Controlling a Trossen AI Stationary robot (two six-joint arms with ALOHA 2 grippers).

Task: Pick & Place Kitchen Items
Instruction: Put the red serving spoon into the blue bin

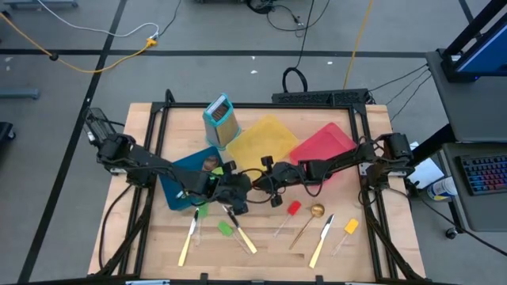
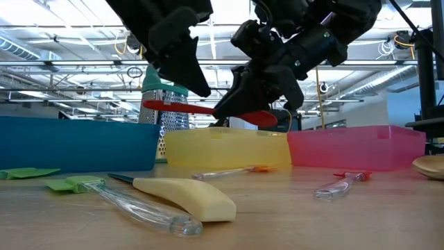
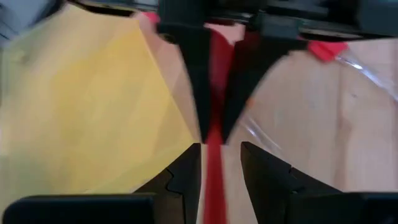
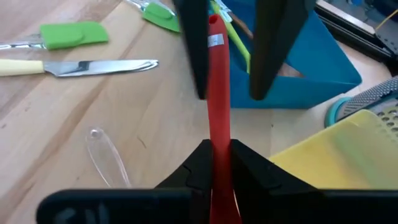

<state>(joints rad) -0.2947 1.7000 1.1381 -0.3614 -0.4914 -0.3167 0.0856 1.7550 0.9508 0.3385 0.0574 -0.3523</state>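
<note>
The right gripper (image 4: pixel 219 163) pinches the red spoon (image 4: pixel 217 99) mid-bench; the left gripper (image 3: pixel 219 163) straddles it, jaws parted; it should close firmly before the right lets go.

A red spoon (image 2: pixel 208 111) hangs level in mid-air; knives (image 1: pixel 240 231), spatulas (image 1: pixel 289 215) and a gold spoon (image 1: pixel 310 218) lie scattered on the tabletop (image 1: pixel 261 257).

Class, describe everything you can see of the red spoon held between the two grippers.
The red spoon is slim, glossy, plastic-looking, with a straight handle and a rounded bowl. It hangs level in the air above the table, in front of the yellow bin. The right gripper is shut on it; the left gripper's open fingers flank its handle without touching it.
</note>
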